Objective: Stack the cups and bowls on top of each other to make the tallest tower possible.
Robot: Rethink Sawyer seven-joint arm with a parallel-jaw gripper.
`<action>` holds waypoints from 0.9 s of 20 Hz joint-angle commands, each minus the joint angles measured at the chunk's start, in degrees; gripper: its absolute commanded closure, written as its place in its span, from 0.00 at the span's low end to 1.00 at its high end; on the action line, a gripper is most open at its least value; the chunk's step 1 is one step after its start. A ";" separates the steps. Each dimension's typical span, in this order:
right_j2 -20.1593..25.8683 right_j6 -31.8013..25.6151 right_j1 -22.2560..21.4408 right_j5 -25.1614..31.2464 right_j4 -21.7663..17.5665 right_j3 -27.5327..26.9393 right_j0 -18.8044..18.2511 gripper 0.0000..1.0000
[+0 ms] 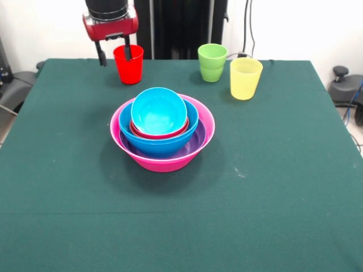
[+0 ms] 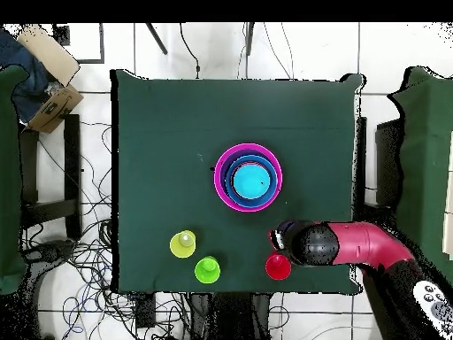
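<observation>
The tower stands mid-table: a pink bowl (image 1: 164, 165) (image 2: 220, 181) holds purple, blue and magenta-red bowls, with a cyan bowl (image 1: 158, 110) (image 2: 249, 181) on top. Along the far edge in the front view stand the red cup (image 1: 130, 69) (image 2: 278, 266), the green cup (image 1: 212, 63) (image 2: 207, 269) and the yellow cup (image 1: 245, 79) (image 2: 183, 243), all upright. My gripper (image 1: 115, 54) (image 2: 285, 241) is open at the red cup's rim. One finger (image 1: 128, 52) hangs in front of the cup, and the other (image 1: 102, 56) hangs to its left.
In the front view the green tablecloth (image 1: 266, 187) runs wide around the tower. In the overhead view a cardboard box (image 2: 50, 55) lies off the table's top left corner, and cables (image 2: 97, 266) trail on the floor.
</observation>
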 commanded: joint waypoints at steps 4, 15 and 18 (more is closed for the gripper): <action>-5.00 5.87 4.82 -8.47 -6.77 5.74 4.19 0.00; -7.34 3.53 6.55 -10.75 -6.56 5.71 3.88 0.00; -6.60 1.99 5.97 -8.61 -5.09 4.97 3.56 0.00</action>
